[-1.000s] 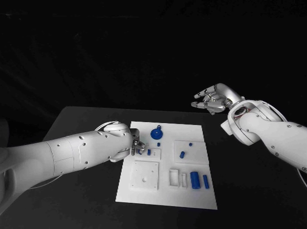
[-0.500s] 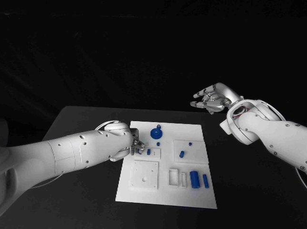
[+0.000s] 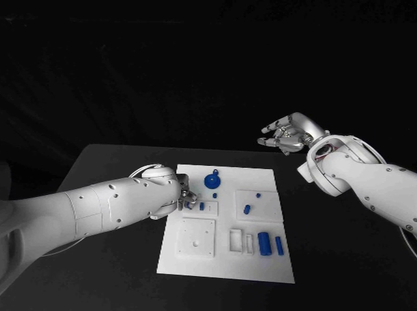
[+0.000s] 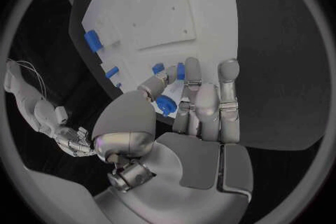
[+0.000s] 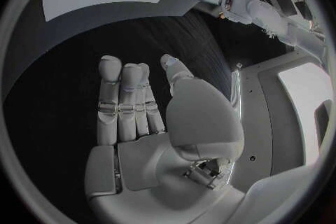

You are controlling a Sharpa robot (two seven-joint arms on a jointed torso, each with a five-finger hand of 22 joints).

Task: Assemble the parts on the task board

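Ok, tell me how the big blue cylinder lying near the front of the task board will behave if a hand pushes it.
The blue cylinder looks round and lies on its side on the flat task board, so a sideways push would probably roll it. It looks like rigid plastic, likely stiff and light. Its smooth surface might slip between fingers.

Task board (image 3: 222,259) at centre bottom of head view; left hand (image 3: 182,197) over its upper left edge; right hand (image 3: 283,135) upper right, beyond the board.
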